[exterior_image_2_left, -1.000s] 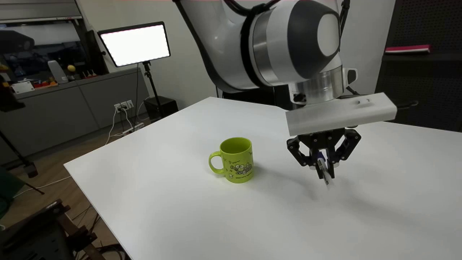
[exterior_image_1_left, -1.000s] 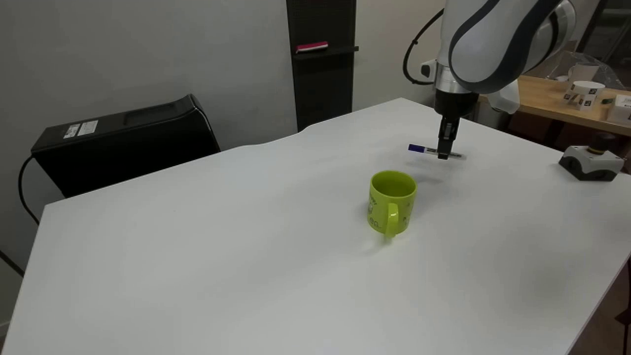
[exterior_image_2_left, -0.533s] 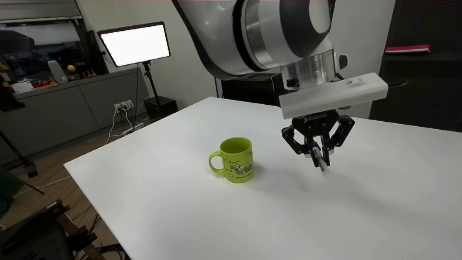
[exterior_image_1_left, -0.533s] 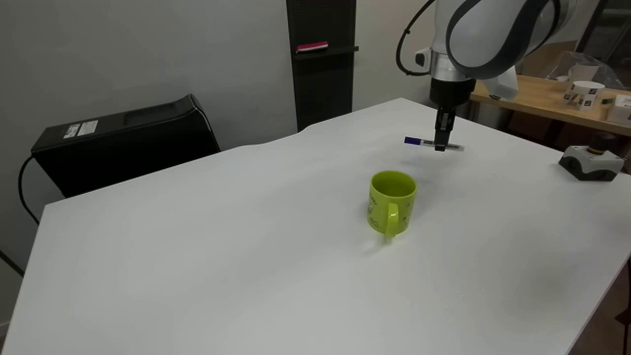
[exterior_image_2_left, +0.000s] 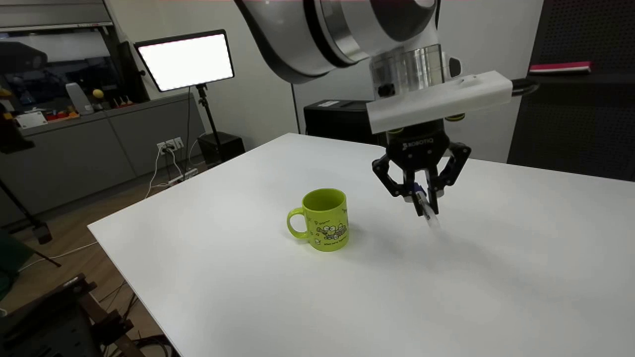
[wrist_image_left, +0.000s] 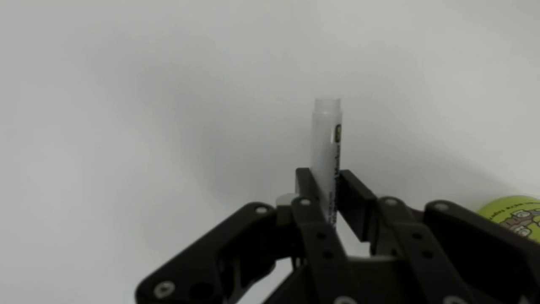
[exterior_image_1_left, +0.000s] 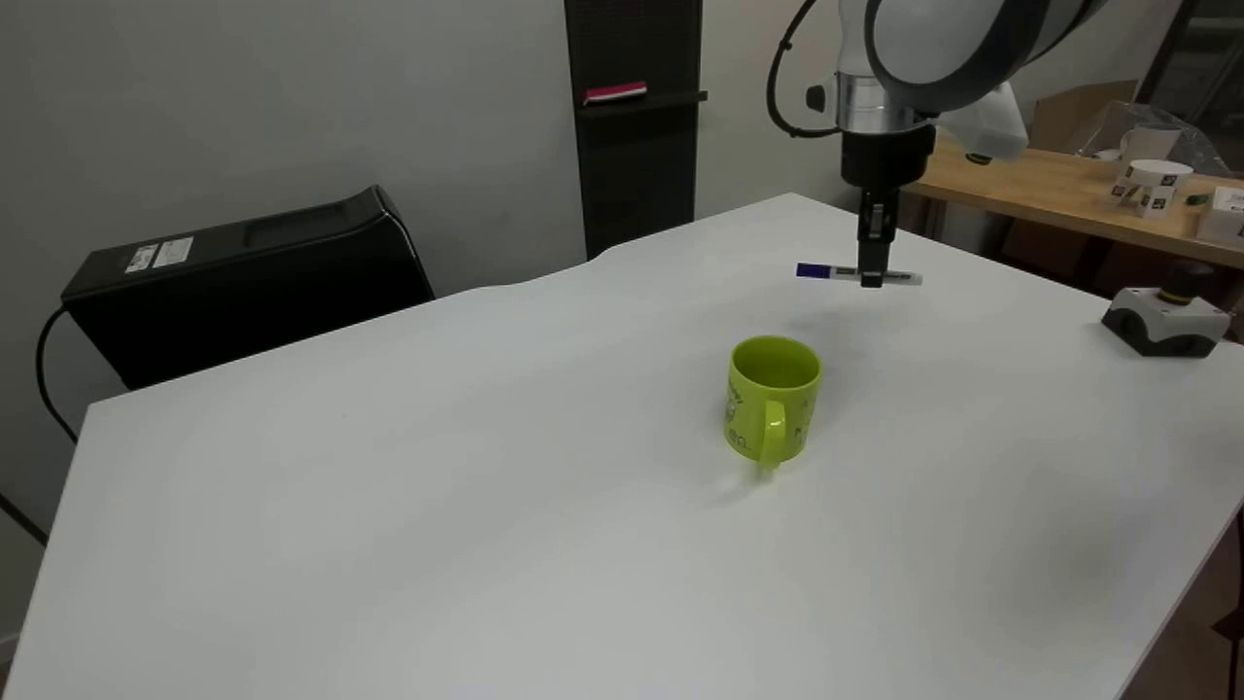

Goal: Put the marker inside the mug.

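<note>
The lime-green mug (exterior_image_1_left: 753, 423) stands upright on the white table, its handle turned to the side. It also shows in an exterior view (exterior_image_2_left: 327, 228) and partly at the right edge of the wrist view (wrist_image_left: 517, 213). My gripper (exterior_image_1_left: 873, 279) is shut on the white marker (exterior_image_1_left: 844, 273), holding it about level above the table, beyond the mug in that view. The gripper (exterior_image_2_left: 427, 213) is to the right of the mug in an exterior view, apart from it. In the wrist view the marker (wrist_image_left: 325, 147) sticks out between the fingers; its dark blue cap end is hidden there.
The white table (exterior_image_1_left: 437, 544) holds a grey and black button box (exterior_image_1_left: 1164, 319) at its right side. A black box (exterior_image_1_left: 253, 277) stands behind the table's far edge. White cups (exterior_image_1_left: 1157, 177) are on a wooden table behind. A light panel (exterior_image_2_left: 186, 59) stands at the back.
My gripper has risen with the marker in it. In an exterior view it has also moved left, closer to the mug. The mug has not moved.
</note>
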You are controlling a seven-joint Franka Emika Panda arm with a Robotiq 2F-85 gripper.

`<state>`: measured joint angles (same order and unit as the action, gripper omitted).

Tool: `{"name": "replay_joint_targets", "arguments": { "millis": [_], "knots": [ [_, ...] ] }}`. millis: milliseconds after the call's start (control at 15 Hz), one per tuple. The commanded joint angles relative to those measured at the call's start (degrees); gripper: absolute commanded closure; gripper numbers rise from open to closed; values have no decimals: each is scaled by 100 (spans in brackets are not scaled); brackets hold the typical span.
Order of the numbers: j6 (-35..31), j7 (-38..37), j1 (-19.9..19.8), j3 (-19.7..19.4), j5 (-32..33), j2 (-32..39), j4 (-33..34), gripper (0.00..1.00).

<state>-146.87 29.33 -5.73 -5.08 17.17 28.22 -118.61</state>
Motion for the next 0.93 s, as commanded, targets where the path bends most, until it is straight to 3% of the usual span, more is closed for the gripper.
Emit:
{"name": "replay_joint_targets", "arguments": {
  "millis": [0, 867],
  "knots": [
    [444, -178, 47, 58, 161, -332, -114, 95],
    [1633, -343, 491, 289, 551, -809, -229, 95]
  ]
}}
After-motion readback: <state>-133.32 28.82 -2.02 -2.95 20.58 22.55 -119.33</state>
